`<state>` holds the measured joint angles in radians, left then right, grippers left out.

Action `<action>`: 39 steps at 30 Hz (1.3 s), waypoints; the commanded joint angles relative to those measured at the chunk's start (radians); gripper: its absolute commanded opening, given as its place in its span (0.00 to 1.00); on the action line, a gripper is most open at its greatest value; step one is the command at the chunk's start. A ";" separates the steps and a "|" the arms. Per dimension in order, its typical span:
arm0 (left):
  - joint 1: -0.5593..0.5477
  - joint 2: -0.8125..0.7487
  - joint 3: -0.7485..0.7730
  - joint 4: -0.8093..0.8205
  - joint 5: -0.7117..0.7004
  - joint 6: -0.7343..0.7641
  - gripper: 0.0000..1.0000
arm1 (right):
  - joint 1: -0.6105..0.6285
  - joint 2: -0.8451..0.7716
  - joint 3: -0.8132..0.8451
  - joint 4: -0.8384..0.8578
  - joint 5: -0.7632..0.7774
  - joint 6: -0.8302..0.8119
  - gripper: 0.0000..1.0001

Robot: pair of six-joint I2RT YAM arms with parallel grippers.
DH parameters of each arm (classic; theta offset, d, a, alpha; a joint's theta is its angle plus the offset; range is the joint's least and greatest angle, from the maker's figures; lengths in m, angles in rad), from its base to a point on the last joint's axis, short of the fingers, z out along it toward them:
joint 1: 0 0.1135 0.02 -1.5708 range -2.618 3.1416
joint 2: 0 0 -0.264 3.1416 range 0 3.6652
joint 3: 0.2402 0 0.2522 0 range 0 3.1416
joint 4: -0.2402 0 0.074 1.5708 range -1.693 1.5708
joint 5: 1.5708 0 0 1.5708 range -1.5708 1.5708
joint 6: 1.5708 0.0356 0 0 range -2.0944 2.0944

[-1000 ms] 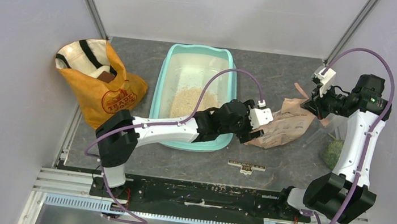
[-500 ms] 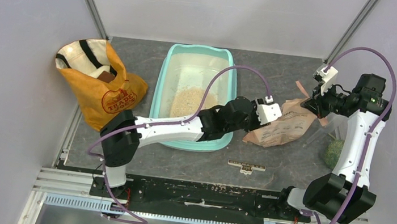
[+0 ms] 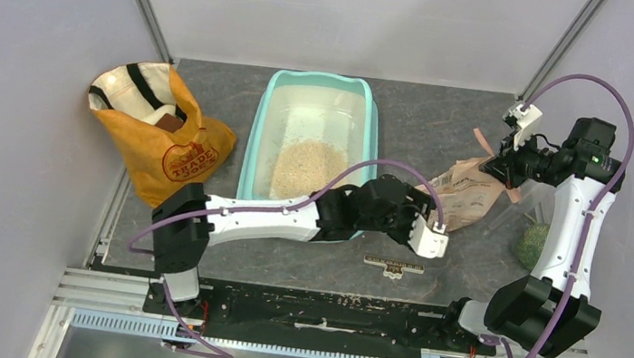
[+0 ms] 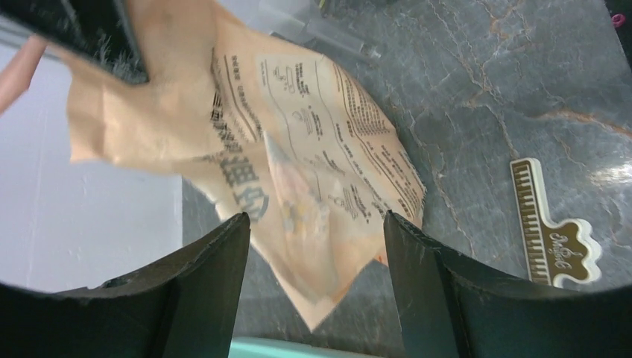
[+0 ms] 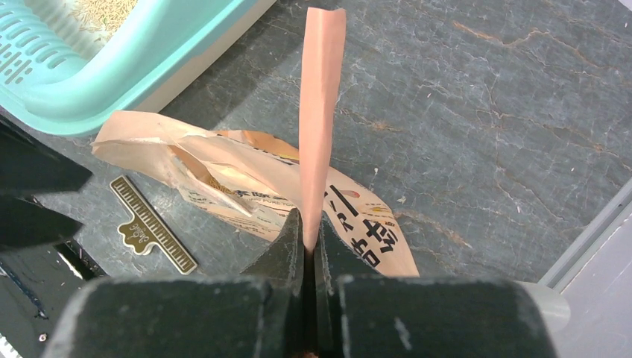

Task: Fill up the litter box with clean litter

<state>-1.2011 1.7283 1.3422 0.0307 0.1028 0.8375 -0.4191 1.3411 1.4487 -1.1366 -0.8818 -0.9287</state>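
Observation:
The mint-teal litter box sits at the table's middle, with a heap of beige clean litter in its near half. A crumpled pink-tan paper bag lies to its right. My right gripper is shut on the bag's pink top strip, which stands up between the jaws. My left gripper is open and empty, just near of the bag's lower end; the bag shows beyond its fingertips. The box's grated end shows in the right wrist view.
An orange-yellow bag with black straps stands left of the box. A gold ruler-shaped clip lies near of the paper bag, also seen by the left wrist and right wrist. A green object lies at the right edge.
My left gripper has swung from the bag's lower end by the box rim toward the near right, off the bag. The bag's lower end still reaches toward the box rim. The right gripper kept its hold.

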 commanded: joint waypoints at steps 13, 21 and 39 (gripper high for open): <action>0.013 0.297 0.408 -0.266 -0.099 0.009 0.74 | -0.004 0.000 0.044 0.022 -0.036 0.049 0.00; 0.047 0.324 0.499 -0.464 -0.093 -0.128 0.74 | -0.004 0.003 0.044 0.022 -0.036 0.050 0.00; 0.090 0.419 0.691 -0.780 0.071 -0.271 0.58 | -0.004 0.010 0.041 0.023 -0.049 0.062 0.00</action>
<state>-1.1198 2.1212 2.0006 -0.6762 0.1581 0.6270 -0.4191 1.3521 1.4498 -1.1366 -0.8867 -0.8894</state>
